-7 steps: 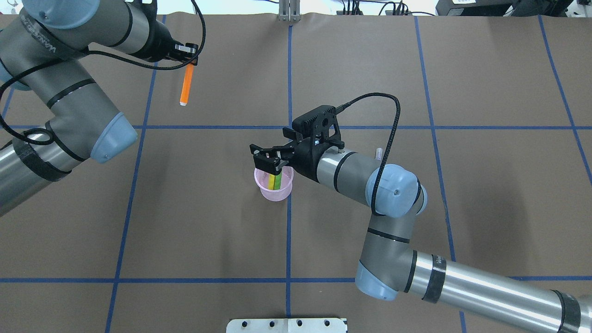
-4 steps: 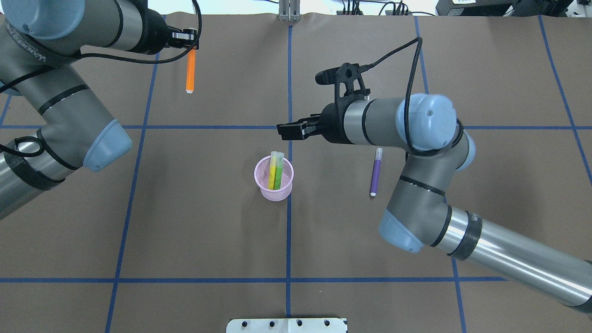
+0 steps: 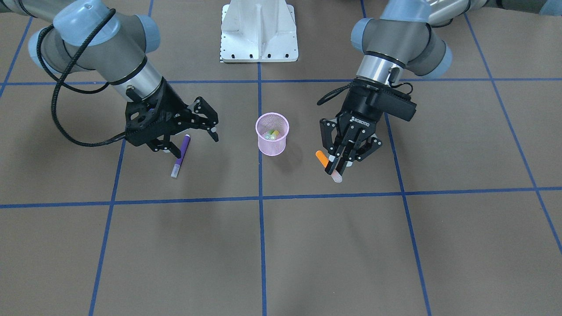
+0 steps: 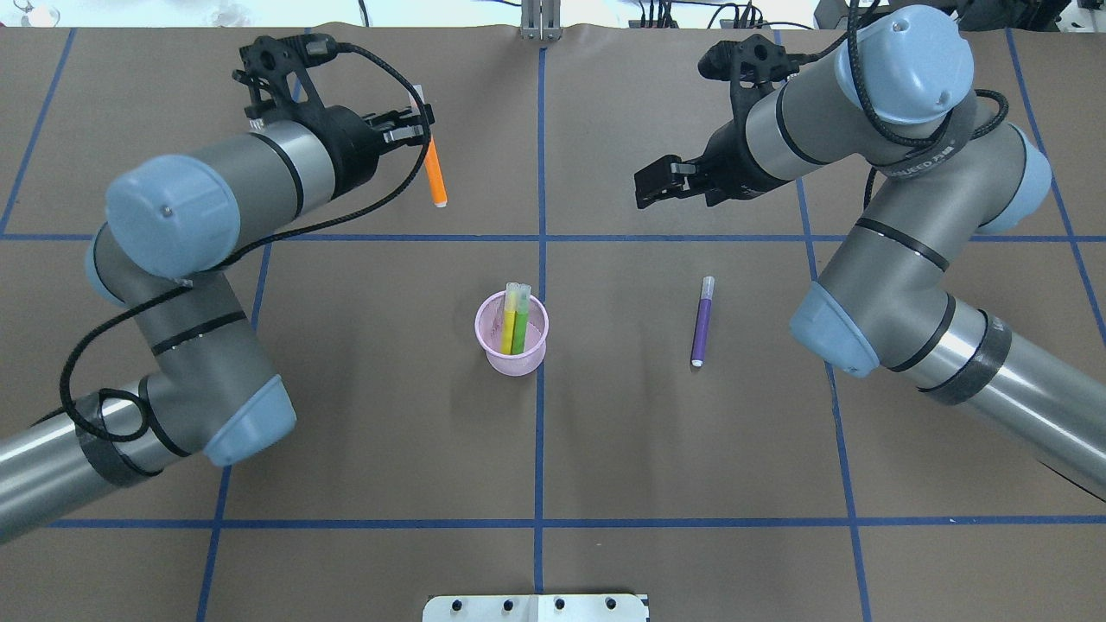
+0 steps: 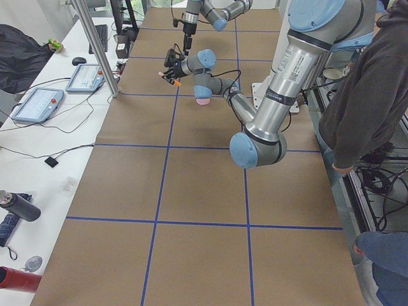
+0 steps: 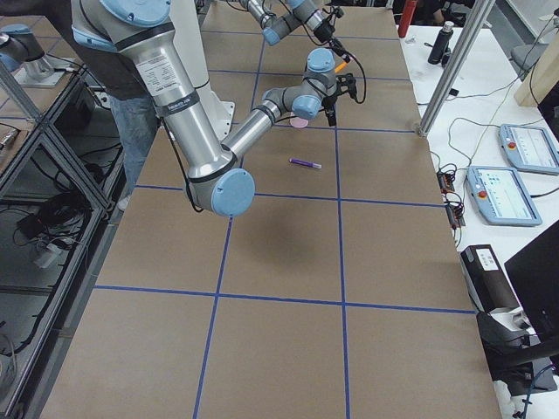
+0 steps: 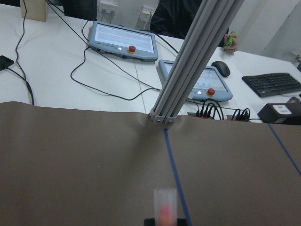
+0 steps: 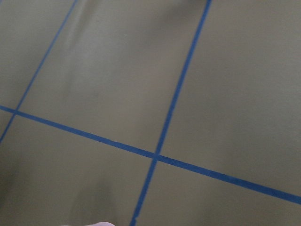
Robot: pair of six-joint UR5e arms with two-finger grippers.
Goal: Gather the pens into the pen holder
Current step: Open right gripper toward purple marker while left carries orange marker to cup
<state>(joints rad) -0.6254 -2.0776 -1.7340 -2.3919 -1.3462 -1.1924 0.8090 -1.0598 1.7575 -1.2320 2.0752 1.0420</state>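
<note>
The pink mesh pen holder [image 4: 511, 345] stands at the table's middle, also in the front view [image 3: 272, 140]. A green pen [image 4: 519, 328] and a yellow one stand in it. My left gripper [image 4: 422, 130] is shut on the orange pen [image 4: 435, 173] and holds it above the table, back left of the holder; the front view shows this gripper [image 3: 336, 166] with the pen [image 3: 321, 158]. Its whitish cap [image 7: 164, 205] shows in the left wrist view. The purple pen [image 4: 702, 321] lies flat to the right of the holder. My right gripper [image 4: 641, 190] is open and empty, raised above the table.
A white base plate [image 3: 259, 30] sits at the robot's edge of the table. Blue tape lines [image 4: 540, 238] cross the brown table cover. An aluminium post [image 7: 188, 70] stands at the far edge, with control tablets [image 7: 124, 40] behind it. A person [image 5: 370, 83] stands beside the table.
My right gripper has let go of the green pen in the holder and moved up and away to the back right. My left arm has carried the orange pen rightward.
</note>
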